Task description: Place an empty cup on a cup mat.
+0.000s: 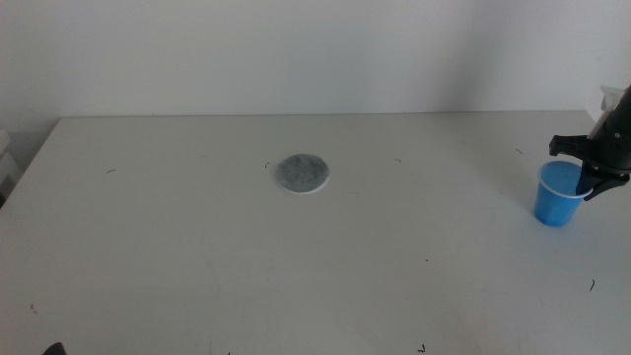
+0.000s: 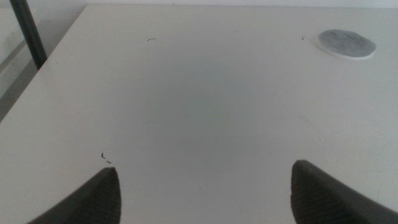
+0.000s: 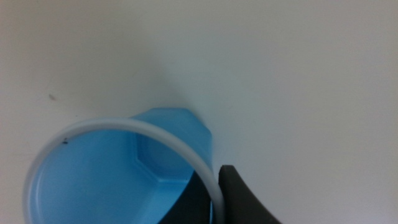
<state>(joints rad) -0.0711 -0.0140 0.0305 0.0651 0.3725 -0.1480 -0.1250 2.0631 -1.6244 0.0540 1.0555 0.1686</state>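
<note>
The blue cup (image 1: 556, 197) stands upright and empty on the table at the far right; the right wrist view looks down into the cup (image 3: 124, 180). My right gripper (image 1: 572, 170) comes in from the right edge and pinches the cup's thin rim, one jaw inside the cup and one outside. One of its fingers (image 3: 249, 199) shows just outside the white rim. The grey round cup mat (image 1: 303, 174) lies flat near the table's middle, well left of the cup, and the left wrist view also catches the mat (image 2: 347, 44). My left gripper (image 2: 205, 193) waits open over the near left of the table.
The white table (image 1: 197, 247) has a few small dark specks. A pale wall rises behind its far edge. A dark leg (image 2: 28, 34) stands off the table's left side.
</note>
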